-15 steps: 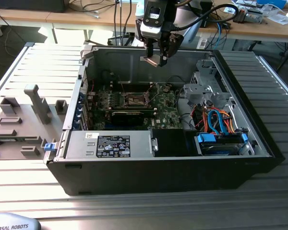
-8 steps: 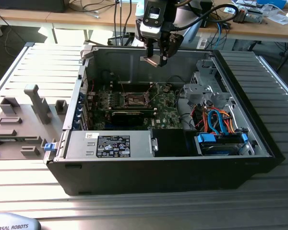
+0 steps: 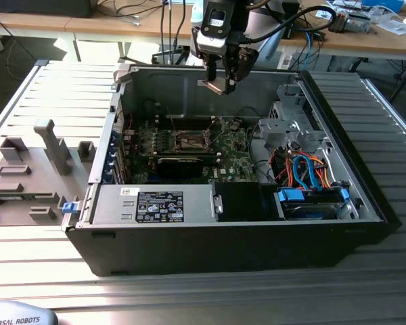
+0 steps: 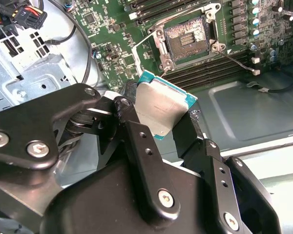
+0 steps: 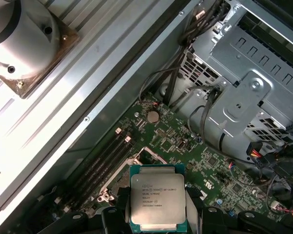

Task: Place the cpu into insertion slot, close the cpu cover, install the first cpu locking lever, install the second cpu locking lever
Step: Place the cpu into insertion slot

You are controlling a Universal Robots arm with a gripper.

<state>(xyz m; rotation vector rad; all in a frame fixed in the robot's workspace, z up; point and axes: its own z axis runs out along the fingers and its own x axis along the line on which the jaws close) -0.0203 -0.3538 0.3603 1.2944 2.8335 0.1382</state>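
- Claw: pinching the chip by two opposite edges, one finger on each side.
- Chip: flat square with a dull silver top and a teal rim. It is held in the air, tilted, above the green board inside the open computer case, well apart from the socket.
- Socket: uncovered, with its contact field exposed.
- Wire lever: swung out beside the socket.
- Case: lying on its side on the ribbed metal surface.
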